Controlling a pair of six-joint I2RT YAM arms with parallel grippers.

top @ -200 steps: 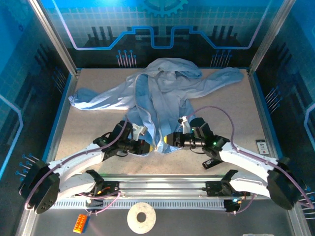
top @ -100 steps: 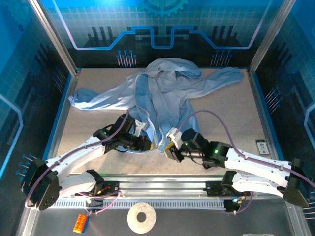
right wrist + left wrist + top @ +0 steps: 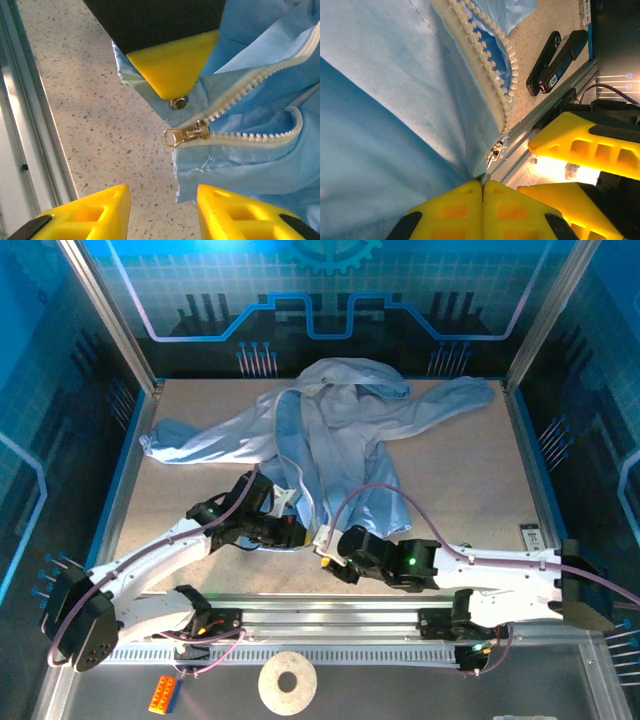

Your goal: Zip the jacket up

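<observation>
Jacket (image 3: 330, 430) is thin matt cloth, crinkly. Its zipper teeth (image 3: 260, 80) look like pale plastic, while the zipper pull (image 3: 187, 134) and snap stud (image 3: 178, 103) are shiny metal. Table (image 3: 470, 470) is matt, speckled and stone-like, the near rail (image 3: 330, 615) is brushed metal, and the right gripper (image 3: 162, 200) fingers (image 3: 95, 212) are matt yellow plastic.

The hem of the jacket (image 3: 395, 125) vanishes into the closed seam between the left fingers (image 3: 455, 210), which are cut off by the bottom edge. The right fingers (image 3: 240, 210) are cropped likewise (tips alone in frame), and from above the zipper pull (image 3: 187, 135) ahead of them is too small to tell.
</observation>
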